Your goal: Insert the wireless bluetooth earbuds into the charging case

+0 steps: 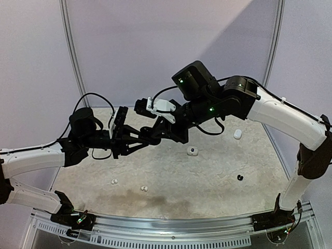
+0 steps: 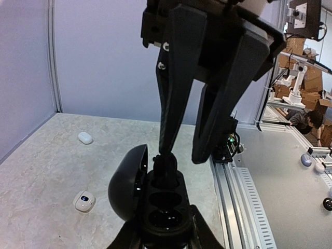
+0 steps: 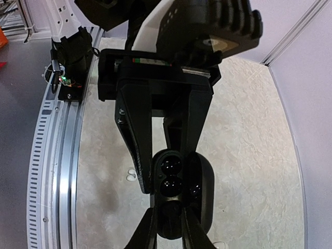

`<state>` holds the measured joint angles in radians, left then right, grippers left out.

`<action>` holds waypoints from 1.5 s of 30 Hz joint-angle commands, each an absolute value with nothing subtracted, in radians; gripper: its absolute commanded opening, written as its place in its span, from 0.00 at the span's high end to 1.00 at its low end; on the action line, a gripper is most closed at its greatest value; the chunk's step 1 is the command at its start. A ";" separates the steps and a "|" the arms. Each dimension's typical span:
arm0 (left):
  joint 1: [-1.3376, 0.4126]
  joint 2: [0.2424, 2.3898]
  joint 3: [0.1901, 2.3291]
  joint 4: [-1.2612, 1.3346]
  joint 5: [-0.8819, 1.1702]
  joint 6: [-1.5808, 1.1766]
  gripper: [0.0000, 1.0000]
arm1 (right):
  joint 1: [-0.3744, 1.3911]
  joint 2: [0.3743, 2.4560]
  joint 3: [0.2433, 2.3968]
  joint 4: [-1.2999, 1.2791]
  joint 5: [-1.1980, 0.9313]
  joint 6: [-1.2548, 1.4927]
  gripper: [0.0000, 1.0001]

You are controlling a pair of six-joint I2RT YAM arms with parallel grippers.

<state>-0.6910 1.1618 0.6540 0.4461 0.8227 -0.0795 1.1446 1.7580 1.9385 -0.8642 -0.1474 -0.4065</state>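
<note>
My left gripper (image 2: 166, 220) is shut on a black charging case (image 2: 167, 210), held up over the table with its lid (image 2: 126, 181) swung open to the left. A black earbud (image 2: 166, 168) stands in the case's far slot; the two nearer hollows show empty. My right gripper (image 2: 183, 156) comes down from above with its jaws a little apart. One of its fingertips (image 2: 166, 148) rests on top of the bud, and the other tip hangs just off the case's right side. In the right wrist view the case (image 3: 171, 174) lies straight ahead of my right gripper (image 3: 169, 207).
On the table lie a white case with a blue light (image 1: 192, 151), a shut white case (image 1: 237, 134), two white earbuds (image 1: 114, 181) (image 1: 143, 188) and a black earbud (image 1: 239, 177). A metal rail (image 1: 171, 225) runs along the near edge.
</note>
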 commanded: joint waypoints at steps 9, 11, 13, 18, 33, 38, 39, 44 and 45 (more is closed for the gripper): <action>-0.701 1.169 0.661 0.436 0.835 -0.064 1.00 | 1.150 1.781 1.958 -0.931 -0.094 -0.437 0.87; -0.701 1.168 0.663 0.435 0.836 -0.060 1.00 | 1.150 1.785 1.958 -0.938 -0.097 -0.442 0.92; -0.701 1.166 0.663 0.436 0.836 -0.060 1.00 | 1.148 1.788 1.956 -0.949 -0.102 -0.446 0.95; -0.701 1.157 0.653 0.479 0.816 -0.079 1.00 | 1.149 1.794 1.951 -0.975 -0.112 -0.464 0.98; -0.698 1.158 0.643 0.559 0.871 -0.004 1.00 | 1.180 1.832 1.959 -1.052 -0.026 -0.648 1.00; -0.697 1.155 0.652 0.513 0.876 0.096 1.00 | 1.181 1.876 2.011 -1.092 -0.006 -0.677 1.00; -0.696 1.155 0.651 0.508 0.875 0.103 1.00 | 1.181 1.875 2.009 -1.089 -0.005 -0.675 1.00; -0.693 1.152 0.643 0.482 0.865 0.089 1.00 | 1.179 1.835 1.983 -1.033 -0.005 -0.629 1.00; -0.693 1.153 0.642 0.477 0.865 0.091 1.00 | 1.177 1.821 1.973 -1.020 -0.006 -0.611 1.00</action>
<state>-0.6910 1.1675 0.6380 0.4271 0.8417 0.0647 1.1782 1.8297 2.0083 -0.9974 -0.0345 -0.6506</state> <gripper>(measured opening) 0.250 0.016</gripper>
